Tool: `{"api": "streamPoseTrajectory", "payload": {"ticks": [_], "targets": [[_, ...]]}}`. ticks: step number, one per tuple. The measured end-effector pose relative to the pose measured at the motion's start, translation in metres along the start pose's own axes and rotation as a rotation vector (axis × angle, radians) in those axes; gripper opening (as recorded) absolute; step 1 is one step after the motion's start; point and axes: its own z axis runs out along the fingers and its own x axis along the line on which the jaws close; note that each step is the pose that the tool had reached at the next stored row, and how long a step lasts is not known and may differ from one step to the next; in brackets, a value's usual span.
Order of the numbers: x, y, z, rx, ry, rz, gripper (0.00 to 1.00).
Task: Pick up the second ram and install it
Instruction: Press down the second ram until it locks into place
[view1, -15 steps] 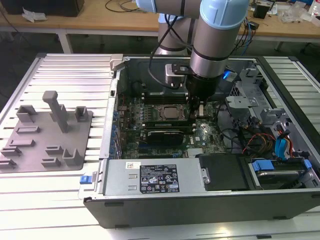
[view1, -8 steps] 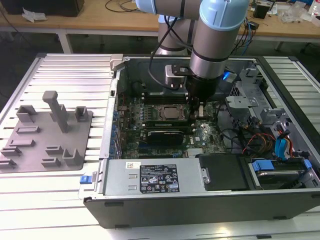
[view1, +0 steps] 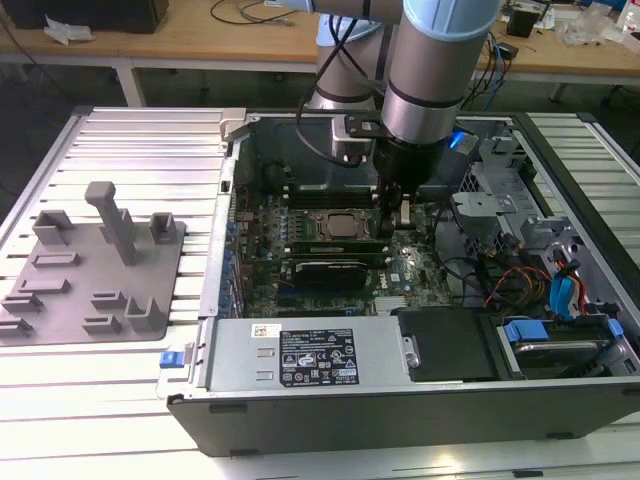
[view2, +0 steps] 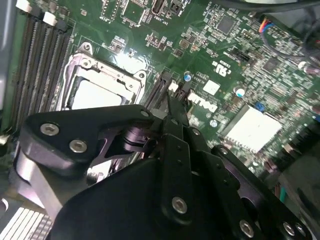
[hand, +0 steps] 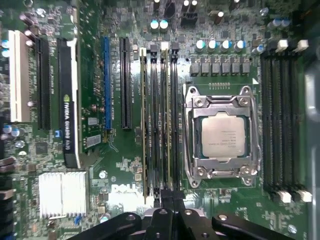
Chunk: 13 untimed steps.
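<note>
Reaching into the open computer case (view1: 560, 420), exterior view: gripper (view1: 398, 212) over the motherboard (view1: 415, 275). First wrist view: second ram (hand: 165, 120) seated edge-on beside the processor socket (hand: 221, 134). Second wrist view: gripper (view2: 172, 112), fingers shut.

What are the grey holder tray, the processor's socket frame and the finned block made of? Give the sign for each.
Grey holder tray: likely plastic, matte, evenly grey throughout.
Socket frame: metal, bright silver with glints.
Finned block: probably aluminium, pale silver with close parallel ribs.
</note>
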Motion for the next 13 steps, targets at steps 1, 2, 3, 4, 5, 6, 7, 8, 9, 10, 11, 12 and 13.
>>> {"api": "streamPoseTrajectory", "payload": {"ticks": [1, 2, 3, 4, 5, 6, 7, 8, 9, 10, 11, 12, 13], "targets": [[-0.0001, 0.0000, -0.0050, 0.0000, 0.0004, 0.000, 0.08], [-0.0001, 0.0000, -0.0057, 0.0001, 0.0002, 0.000, 0.08], [-0.0002, 0.0000, -0.0057, 0.0001, 0.0001, 0.000, 0.08], [-0.0002, 0.0000, -0.0058, 0.0001, 0.0003, 0.000, 0.08], [-0.0001, 0.0001, -0.0059, 0.0000, 0.0004, 0.000, 0.08], [-0.0001, 0.0001, -0.0059, 0.0000, 0.0004, 0.000, 0.08], [-0.0001, 0.0006, -0.0059, 0.0000, 0.0004, 0.000, 0.08], [0.0000, 0.0015, -0.0059, 0.0000, 0.0006, 0.000, 0.08], [0.0000, 0.0023, -0.0059, 0.0000, 0.0006, 0.000, 0.08], [0.0000, 0.0039, -0.0059, 0.0000, 0.0006, 0.000, 0.08], [0.0000, 0.0057, -0.0058, 0.0000, 0.0005, 0.000, 0.08], [0.0002, 0.0088, -0.0057, 0.0000, 0.0005, 0.000, 0.08], [0.0002, 0.0109, -0.0057, 0.0000, 0.0004, 0.000, 0.08]]}}
